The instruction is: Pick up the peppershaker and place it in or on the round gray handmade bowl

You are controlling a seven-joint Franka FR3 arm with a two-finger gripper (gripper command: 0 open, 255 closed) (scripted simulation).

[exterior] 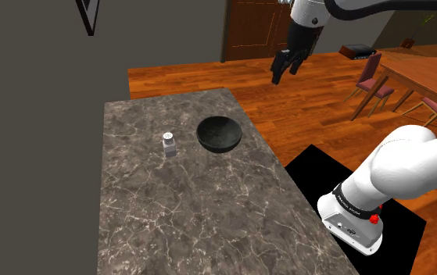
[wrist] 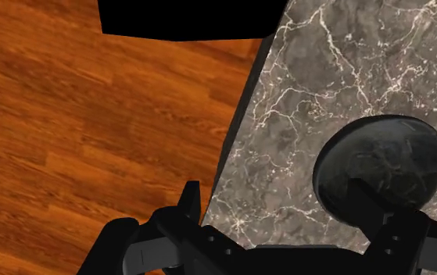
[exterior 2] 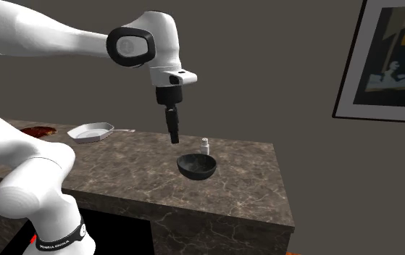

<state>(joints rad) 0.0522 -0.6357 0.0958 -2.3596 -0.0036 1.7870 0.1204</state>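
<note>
Reach is the step in hand, I'd say: the end effector (exterior: 281, 69) hangs well above the dark round bowl (exterior: 219, 133) and a little off to its wooden-floor side, fingers spread and empty. The small pepper shaker (exterior: 170, 144) stands upright on the marbled worktop (exterior: 177, 211), just beside the bowl on the side away from the arm's stand. To do it well, the arm should cross over the bowl without dipping, descend straight onto the shaker, and close around its body below the cap, clear of the bowl's rim.
</note>
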